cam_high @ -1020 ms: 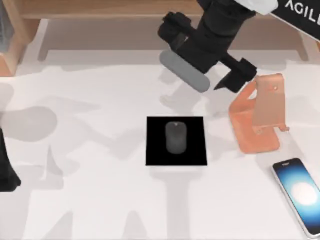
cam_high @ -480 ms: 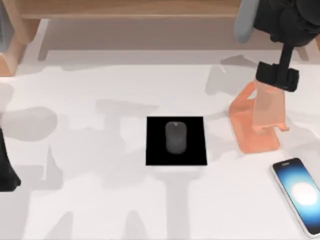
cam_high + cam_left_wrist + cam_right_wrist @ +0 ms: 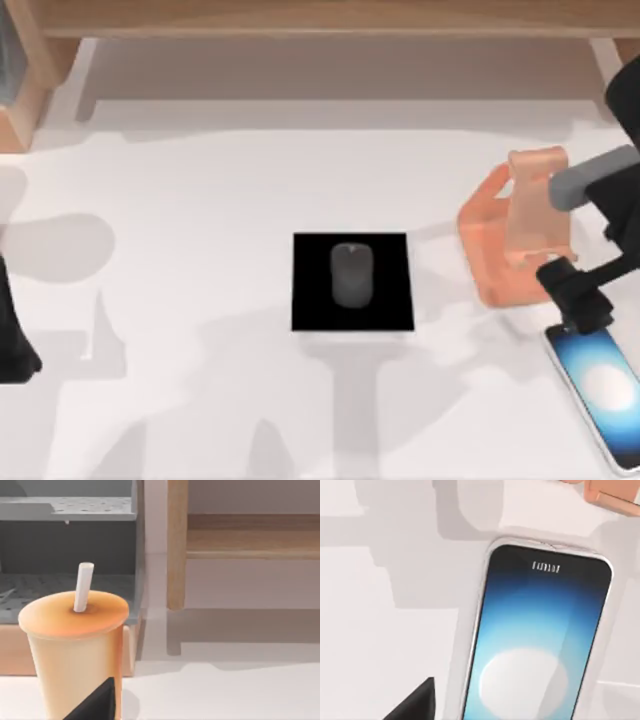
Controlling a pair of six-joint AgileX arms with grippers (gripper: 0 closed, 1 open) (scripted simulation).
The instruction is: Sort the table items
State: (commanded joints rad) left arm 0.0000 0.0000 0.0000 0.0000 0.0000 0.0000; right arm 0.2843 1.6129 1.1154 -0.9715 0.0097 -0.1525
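While the phone lies flat, the step in hand looks like the approach for its pickup.
Smartphone point(image 3: 598, 388): face up at the counter's point(image 3: 200, 200) front right corner, screen glowing, its long axis slanted toward the right edge; the right wrist view looks straight down on its upper end point(image 3: 540, 640).
Right end effector point(image 3: 580, 300): hovering over the phone's top end; whether its fingers are parted or closed cannot be told.
Advice: turn the wrist to the phone's slant and close across its narrow width, on the white rim.
Phone stand point(image 3: 515, 240): orange, just behind the phone; likely its destination.
Mouse point(image 3: 351, 274): on the black pad point(image 3: 390, 300) at the counter's centre.
Left arm point(image 3: 12, 340): parked at the left edge, facing an orange cup point(image 3: 75, 650).
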